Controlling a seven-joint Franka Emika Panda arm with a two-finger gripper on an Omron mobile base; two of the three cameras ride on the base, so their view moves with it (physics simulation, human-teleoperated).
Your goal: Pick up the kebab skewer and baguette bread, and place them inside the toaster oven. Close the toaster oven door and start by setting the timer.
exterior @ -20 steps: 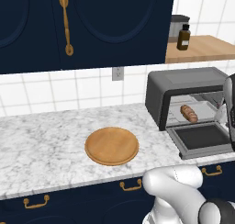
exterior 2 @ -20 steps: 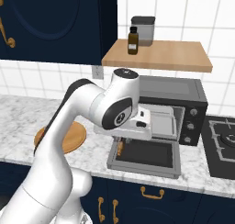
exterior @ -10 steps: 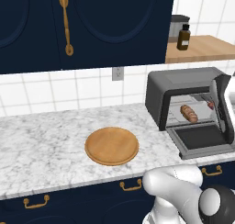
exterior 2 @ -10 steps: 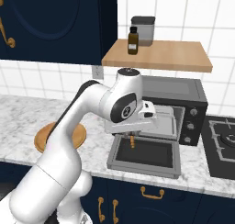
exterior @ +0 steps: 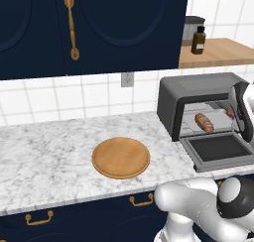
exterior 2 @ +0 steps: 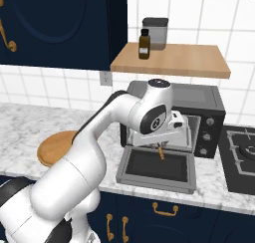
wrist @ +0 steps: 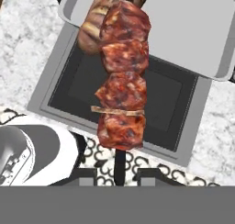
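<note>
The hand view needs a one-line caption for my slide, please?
Gripper holding red-brown meat kebab skewer above dark open toaster oven door.

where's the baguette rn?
The baguette bread lies inside the toaster oven, toward the left of its cavity in the left base view, behind the open toaster oven door.

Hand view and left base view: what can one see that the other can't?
Hand view alone: the kebab skewer's meat chunks close up, held in the gripper. Left base view alone: the round wooden board, the wall outlet and the brown bottle on the shelf. Both: the baguette bread and the open toaster oven door.
</note>
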